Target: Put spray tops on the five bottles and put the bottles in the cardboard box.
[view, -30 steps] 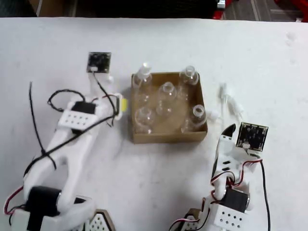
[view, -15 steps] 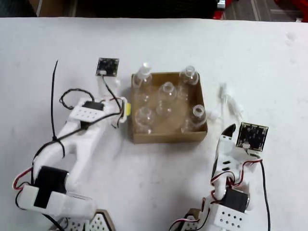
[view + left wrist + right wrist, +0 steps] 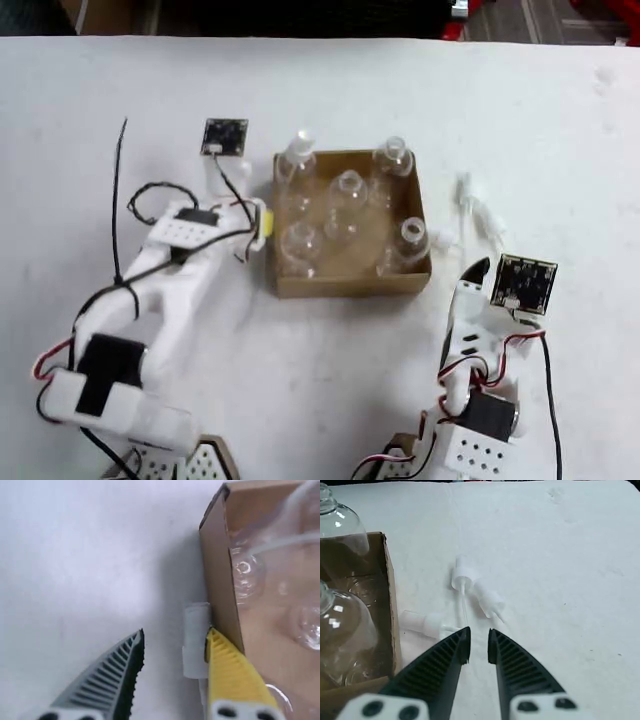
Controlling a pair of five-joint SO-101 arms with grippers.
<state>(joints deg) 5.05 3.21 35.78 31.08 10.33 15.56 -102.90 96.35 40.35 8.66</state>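
- The white counter (image 3: 330,90) carries everything, with both arms based at its near edge.
- The left arm (image 3: 165,275) stretches forward over the counter to the left side of the box.
- The right arm (image 3: 480,390) stands off the box's front right corner, with its wrist near the counter.
- The cardboard box (image 3: 345,283) sits open-topped in the middle of the counter, between the two arms.
- Five clear bottles (image 3: 347,195) stand upright inside the box: two at the back, one in the centre and two at the front. The back left one has a white top on its neck. The necks of the other four look bare.
- The left gripper (image 3: 175,634) is spread wide, low over the counter at the box's left wall, and grips nothing. Its yellow finger (image 3: 227,670) touches the outside of that wall. Its grey finger (image 3: 107,680) is well apart from it, over bare counter.
- The right gripper (image 3: 478,632) has only a narrow gap between its black fingers and holds nothing. It points toward the loose tops to the right of the box.
- Three spray tops (image 3: 461,576) lie loose on the counter to the right of the box. Two are close together, and one of these trails a thin tube. The third lies on its side just beside the box's right wall.
- A small white piece (image 3: 195,640) lies on the counter against the box's left wall. It sits inside the left gripper's gap, just beside the yellow fingertip. I cannot tell whether it is a spray top.
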